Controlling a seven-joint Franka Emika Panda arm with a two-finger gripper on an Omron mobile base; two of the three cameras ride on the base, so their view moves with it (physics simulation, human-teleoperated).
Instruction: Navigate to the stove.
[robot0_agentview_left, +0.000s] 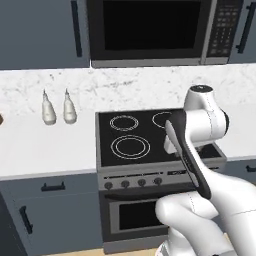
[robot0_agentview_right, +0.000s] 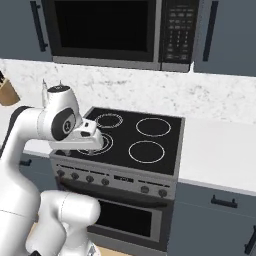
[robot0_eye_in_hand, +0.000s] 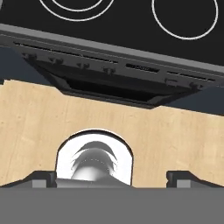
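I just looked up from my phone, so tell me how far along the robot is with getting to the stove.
It looks essentially there. Done: the stove sits straight ahead in both base views, its cooktop and knob row right in front of the arm. In hand: the claw, fingertips spread, hangs above the wood floor before the oven door. Left: at most a small final approach; I can't tell if the base is stopped.

Ahead of me, a black microwave (robot0_agentview_left: 152, 31) sits between grey upper cupboards (robot0_agentview_left: 42, 32). Two pale bottles (robot0_agentview_left: 49, 109) stand side by side on the white countertop (robot0_agentview_left: 45, 147), close to the marbled back wall (robot0_agentview_right: 150, 92). Below me, light wooden floor (robot0_eye_in_hand: 39, 127).
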